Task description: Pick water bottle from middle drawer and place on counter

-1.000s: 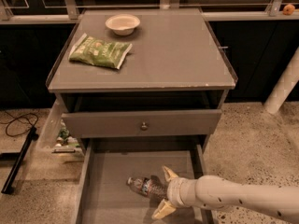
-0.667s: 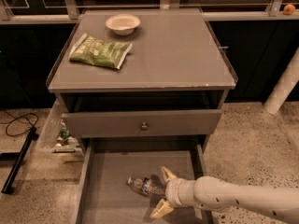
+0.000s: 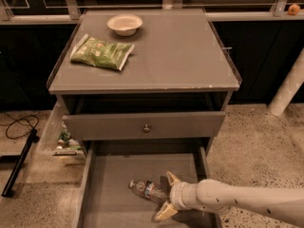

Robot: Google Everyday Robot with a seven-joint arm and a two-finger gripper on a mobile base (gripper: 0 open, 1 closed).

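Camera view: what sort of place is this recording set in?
Probably a lab or office mock-up rather than a home: a freestanding grey counter on a speckled concrete floor, with a black stand lying beside it. The gripper is open in the middle drawer, at the water bottle.

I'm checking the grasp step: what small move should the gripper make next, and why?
Probably ease forward slightly and close. The gripper sits low in the middle drawer, open, one finger on each side of the near end of the water bottle, which lies on its side, not yet gripped.
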